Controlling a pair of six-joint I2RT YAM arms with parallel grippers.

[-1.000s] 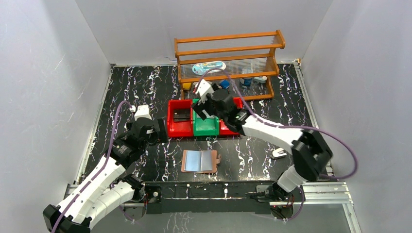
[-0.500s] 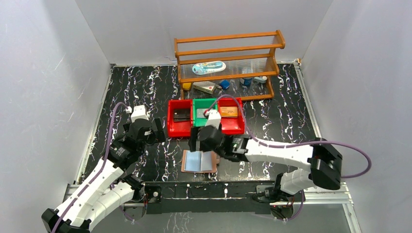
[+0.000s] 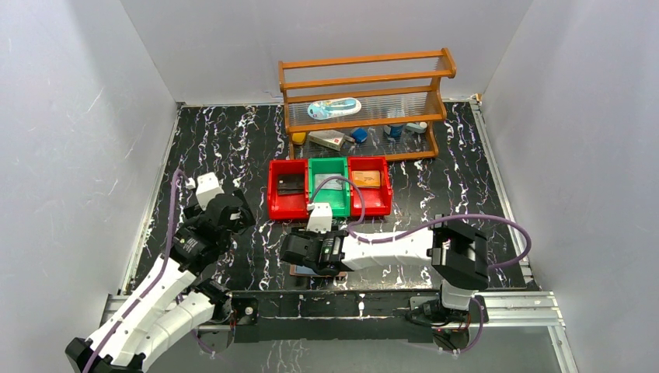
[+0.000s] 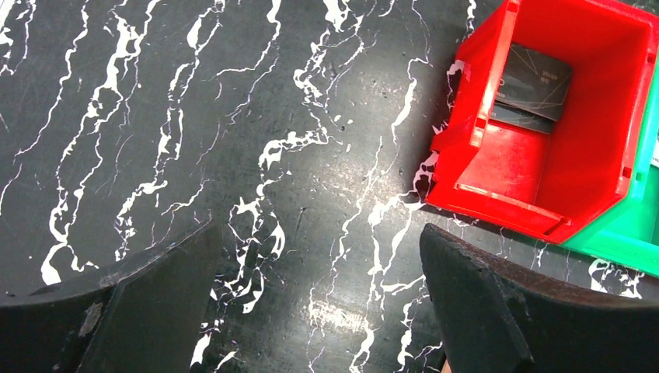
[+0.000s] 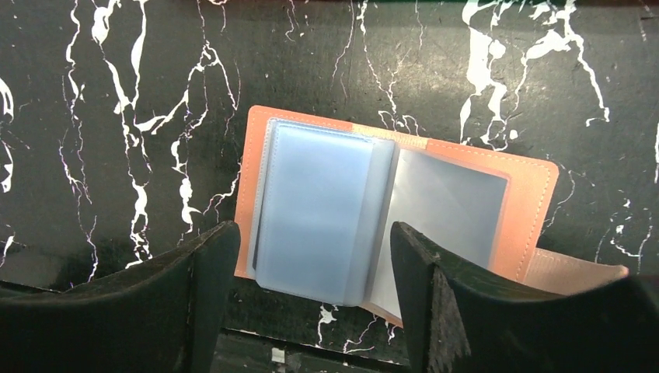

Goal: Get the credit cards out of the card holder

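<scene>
Right fingers (image 5: 194, 311) hang apart over the open card holder (image 5: 532, 202), centre frame: the reaching step. Left fingers (image 4: 482, 311) are apart too. Next needs a pinch at its sleeves (image 5: 311, 217).

In the top view the left arm (image 3: 155, 289) rises from its base and leans toward one o'clock, with the wrist bent so that the left tool (image 3: 242, 216) points toward two o'clock. The wrist camera shows this tool's two dark fingers (image 4: 155, 311) spread wide with nothing between them. The right arm (image 3: 388, 247) folds sharply at the elbow above its base, and its white forearm lies low, stretched toward nine o'clock. The right tool (image 3: 298, 250) faces downward, and its fingers (image 5: 194, 295) stand apart, gripping nothing.
</scene>
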